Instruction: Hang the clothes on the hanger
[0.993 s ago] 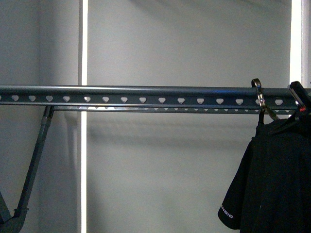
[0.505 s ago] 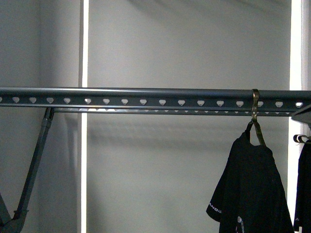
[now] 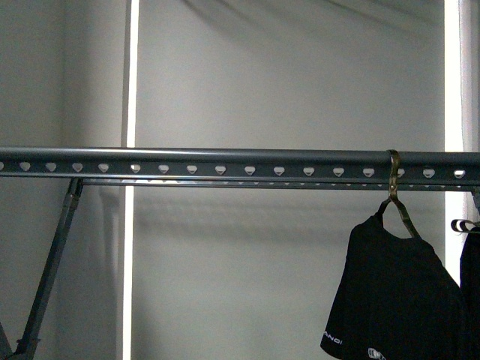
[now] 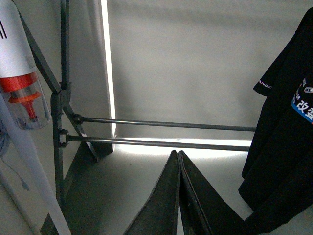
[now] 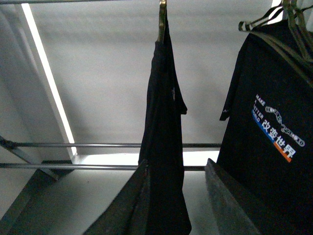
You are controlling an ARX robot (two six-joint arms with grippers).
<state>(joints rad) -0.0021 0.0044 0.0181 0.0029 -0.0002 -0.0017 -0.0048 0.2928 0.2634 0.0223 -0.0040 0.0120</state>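
The black T-shirt [image 3: 397, 292] hangs by a brass hook [image 3: 394, 174] from the grey holed rail [image 3: 225, 163] near its right end, with white lettering at the sleeve hem. Neither gripper shows in the front view. In the right wrist view the shirt [image 5: 164, 122] hangs edge-on from its hook [image 5: 162, 14]. Its lower part lies in line with the gap of my open right gripper [image 5: 177, 164], close to one finger [image 5: 139, 196], not clamped. My left gripper [image 4: 177, 153] is shut and empty, left of a black printed T-shirt [image 4: 288, 122].
A second black garment [image 3: 472, 300] on a dark wire hanger [image 3: 463, 223] hangs at the far right; it shows with coloured print in the right wrist view [image 5: 269, 127]. A slanted strut [image 3: 52, 262] stands at the left. A white and red vacuum [image 4: 19, 73] and low cross bars [image 4: 166, 133] are nearby.
Earlier the hook stood above the rail with a gripper at the right edge. Now the shirt hangs on the rail, the gripper has left the front view, and the rail sits lower in frame.
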